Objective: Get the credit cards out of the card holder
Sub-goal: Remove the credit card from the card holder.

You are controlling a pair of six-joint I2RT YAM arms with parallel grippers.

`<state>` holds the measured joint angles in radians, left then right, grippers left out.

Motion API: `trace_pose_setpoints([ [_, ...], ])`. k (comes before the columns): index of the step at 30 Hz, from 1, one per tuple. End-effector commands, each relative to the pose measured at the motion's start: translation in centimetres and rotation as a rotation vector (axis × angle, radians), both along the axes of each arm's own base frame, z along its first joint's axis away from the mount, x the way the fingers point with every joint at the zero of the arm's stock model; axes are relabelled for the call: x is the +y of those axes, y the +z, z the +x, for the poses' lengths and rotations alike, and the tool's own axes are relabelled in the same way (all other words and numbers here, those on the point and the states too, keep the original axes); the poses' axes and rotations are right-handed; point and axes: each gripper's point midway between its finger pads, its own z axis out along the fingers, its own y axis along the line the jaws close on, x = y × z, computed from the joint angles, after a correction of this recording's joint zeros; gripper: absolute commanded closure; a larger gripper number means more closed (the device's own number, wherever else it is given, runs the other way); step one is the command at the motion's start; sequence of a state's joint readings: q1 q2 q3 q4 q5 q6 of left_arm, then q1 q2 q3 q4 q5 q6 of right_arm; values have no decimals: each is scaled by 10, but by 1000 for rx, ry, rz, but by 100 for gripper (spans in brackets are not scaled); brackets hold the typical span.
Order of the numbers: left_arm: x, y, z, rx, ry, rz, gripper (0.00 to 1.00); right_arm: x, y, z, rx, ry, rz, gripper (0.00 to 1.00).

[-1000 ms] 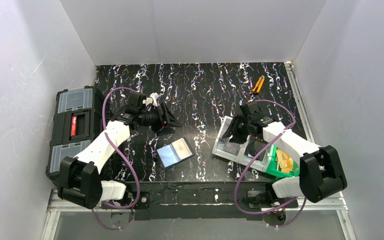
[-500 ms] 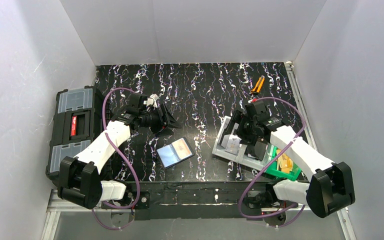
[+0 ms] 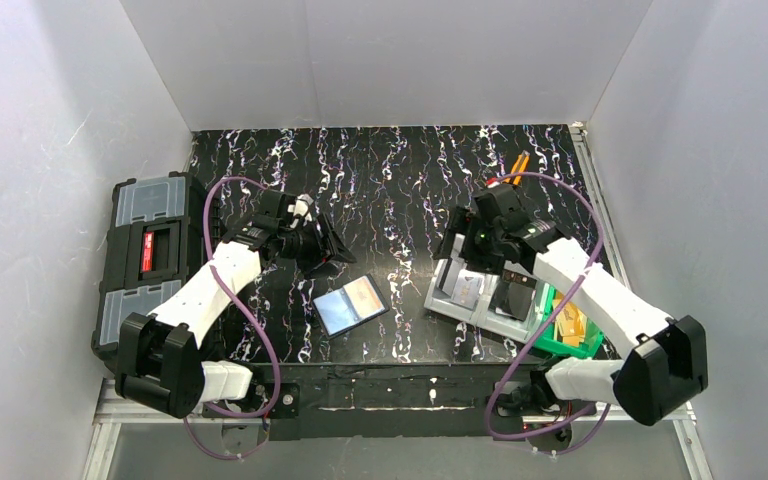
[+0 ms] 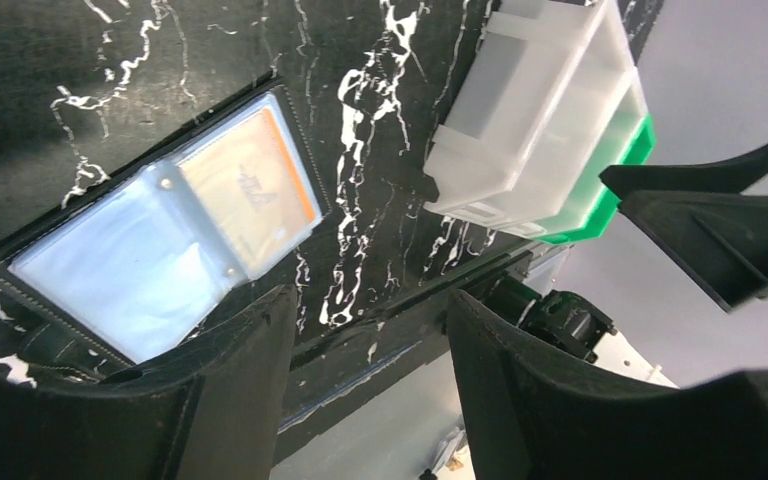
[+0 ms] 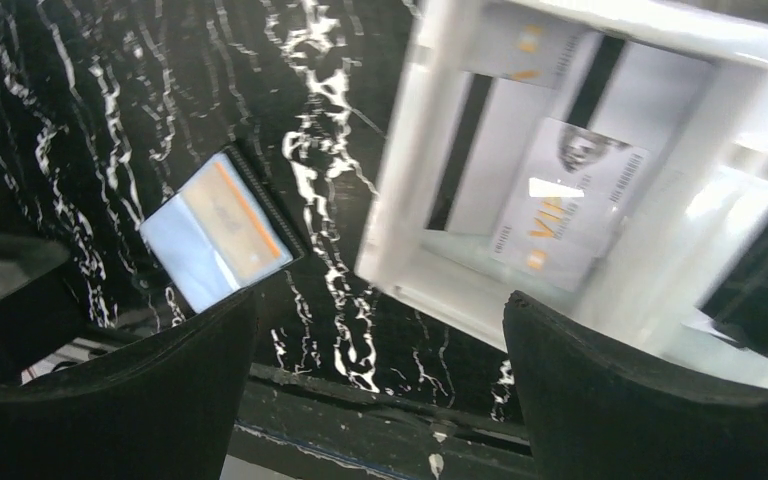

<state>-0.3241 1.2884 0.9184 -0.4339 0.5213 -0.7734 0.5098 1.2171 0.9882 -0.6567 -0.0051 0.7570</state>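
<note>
While the left tool (image 4: 370, 335) and right tool (image 5: 380, 315) gape empty, the card holder (image 3: 350, 305) lies open on the counter (image 3: 400, 190), orange-tan card (image 4: 250, 190) pocketed; the silvery card (image 5: 570, 200) lies in the pale bin (image 5: 397, 200).

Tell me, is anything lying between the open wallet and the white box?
No. Only bare black marbled table lies between the card holder and the white bin, clearest in the top view.

The top view looks steeply down on the whole table (image 3: 390, 170) from its near edge. Both wrist views look down from close by, sharing the open holder (image 4: 160, 240) and white bin (image 5: 395, 170).
</note>
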Motion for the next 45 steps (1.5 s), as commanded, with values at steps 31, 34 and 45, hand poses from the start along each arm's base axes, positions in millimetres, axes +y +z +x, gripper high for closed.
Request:
trace_pose_setpoints([
  [31, 78, -109, -60, 211, 234, 383, 57, 192, -77, -37, 123, 663, -227, 48],
  [34, 77, -116, -57, 224, 228, 392, 64, 192, -84, -37, 131, 662, -236, 55],
  [45, 65, -137, -34, 262, 149, 442, 92, 187, -109, -40, 172, 650, -264, 80],
])
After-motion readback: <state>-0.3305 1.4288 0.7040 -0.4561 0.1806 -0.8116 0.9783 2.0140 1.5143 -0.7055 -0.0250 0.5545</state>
